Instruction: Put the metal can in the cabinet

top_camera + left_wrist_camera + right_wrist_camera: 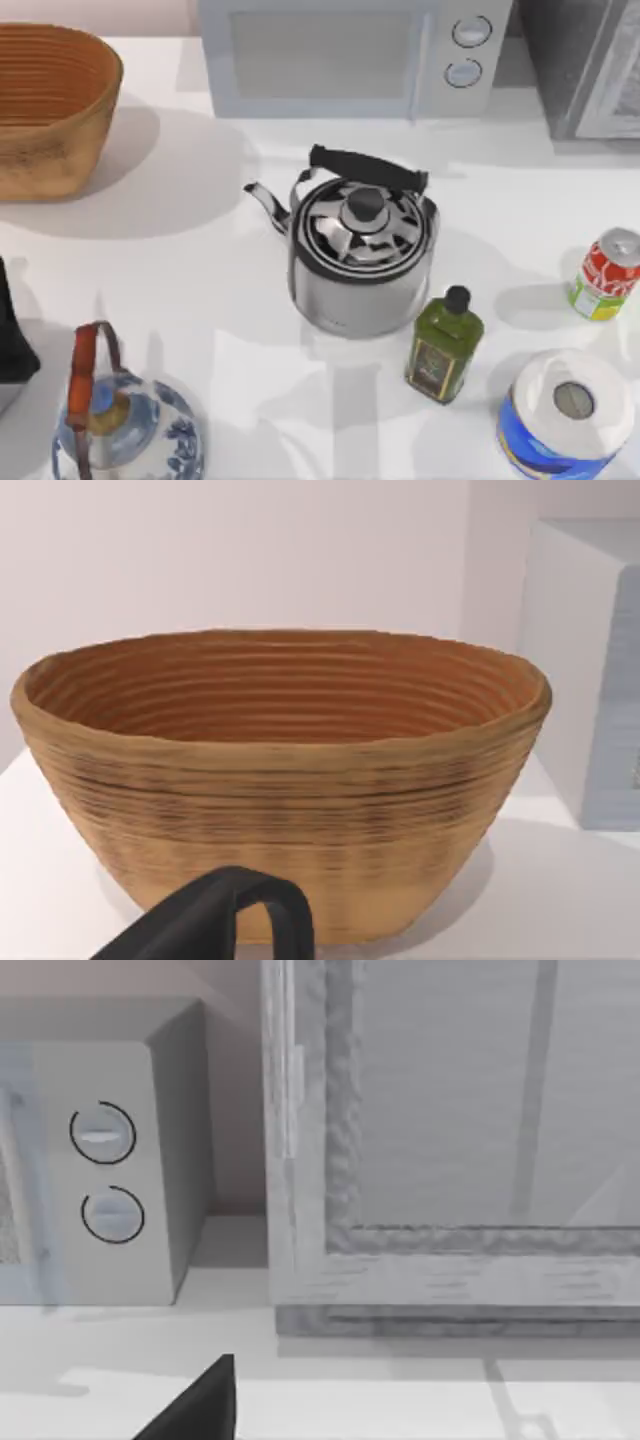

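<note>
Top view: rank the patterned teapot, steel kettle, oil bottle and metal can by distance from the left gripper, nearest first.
From the left gripper, at the table's left edge:
1. Patterned teapot, front left.
2. Steel kettle, centre.
3. Oil bottle, front, right of centre.
4. Metal can, right edge.

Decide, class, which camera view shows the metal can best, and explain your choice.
The top view: the metal can stands upright near the table's right edge, beside the paper roll, with its red-and-white label and silver top plain. The left wrist view faces the basket; the right wrist view faces the cabinet.
</note>
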`<action>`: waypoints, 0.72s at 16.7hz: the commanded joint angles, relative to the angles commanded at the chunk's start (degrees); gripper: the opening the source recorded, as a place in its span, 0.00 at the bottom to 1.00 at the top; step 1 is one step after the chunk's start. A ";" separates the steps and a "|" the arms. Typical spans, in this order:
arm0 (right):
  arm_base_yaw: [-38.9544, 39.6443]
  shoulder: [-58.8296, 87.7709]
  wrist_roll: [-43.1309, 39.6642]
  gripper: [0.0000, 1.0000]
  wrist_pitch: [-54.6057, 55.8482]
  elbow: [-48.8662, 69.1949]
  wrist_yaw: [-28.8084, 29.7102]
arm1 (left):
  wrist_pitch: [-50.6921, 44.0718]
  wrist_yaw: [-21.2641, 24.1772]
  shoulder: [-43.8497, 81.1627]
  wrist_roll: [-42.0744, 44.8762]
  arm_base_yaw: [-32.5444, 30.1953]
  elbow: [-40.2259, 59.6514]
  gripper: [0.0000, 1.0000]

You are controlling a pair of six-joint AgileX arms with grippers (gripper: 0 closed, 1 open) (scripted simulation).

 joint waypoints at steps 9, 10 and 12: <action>6.31 17.38 4.50 1.00 5.98 3.13 4.16 | 0.00 0.00 0.00 0.00 0.00 0.00 1.00; 7.69 22.28 5.46 1.00 7.65 4.11 5.23 | 0.00 0.00 0.00 0.00 0.00 0.00 1.00; 10.35 33.22 7.27 1.00 11.04 6.20 7.40 | 0.00 0.00 0.00 0.00 0.00 0.00 1.00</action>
